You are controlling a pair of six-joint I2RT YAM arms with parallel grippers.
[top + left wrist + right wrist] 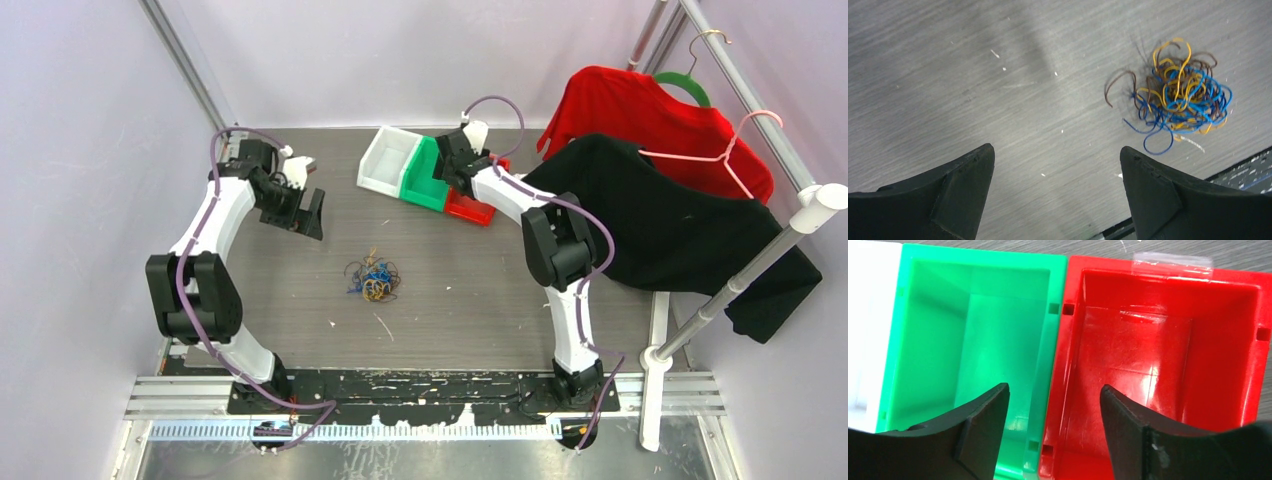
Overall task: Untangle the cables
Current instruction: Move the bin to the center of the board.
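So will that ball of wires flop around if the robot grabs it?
Probably floppy: the cables are thin, curling strands with loose ends sticking out. They look light, so a push would likely slide the whole clump. Lifting one loop may drag the rest.

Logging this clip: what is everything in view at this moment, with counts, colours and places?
cables: one tangle, blue, orange-yellow and dark, mid-table
bins: three, side by side at the table's far side: white bin, green bin, red bin
shirts: two, red shirt and black shirt, hanging at right
hangers: two, green hanger, pink hanger
rack: one, white, right
table: one, grey
left gripper: black, open, over bare table beside the tangle
right gripper: black, open, over the green and red bins
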